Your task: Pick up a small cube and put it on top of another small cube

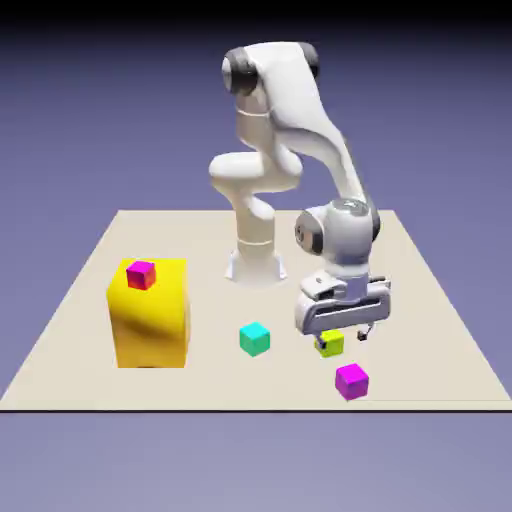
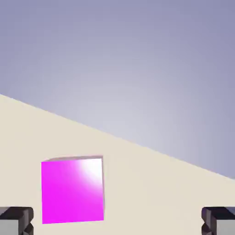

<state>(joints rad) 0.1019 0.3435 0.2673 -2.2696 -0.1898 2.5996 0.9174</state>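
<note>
Two magenta cubes are in my sight. One small magenta cube point(image 1: 352, 382) sits on the desk point(image 1: 215, 385) close to the near edge, nearer the corner on the exterior view's right than the other near corner. My claw point(image 1: 343, 340) is released, its two fingers spread wide with nothing gripped, and hangs above and behind that cube, apart from it. In the hand view the cube shows low and to the left, nearer my left-hand picture tip than the other, with the desk's edge slanting beyond it.

Just behind that cube I see the yellow-green cube point(image 1: 333, 345), partly hidden by one of my fingers. Toward the exterior view's left, well in from either side edge, lies the teal cube point(image 1: 255, 339). Farther that way, near the left edge, the big yellow block point(image 1: 150, 325) stands upright, and the second magenta cube point(image 1: 141, 275) appears to rest on its top.
</note>
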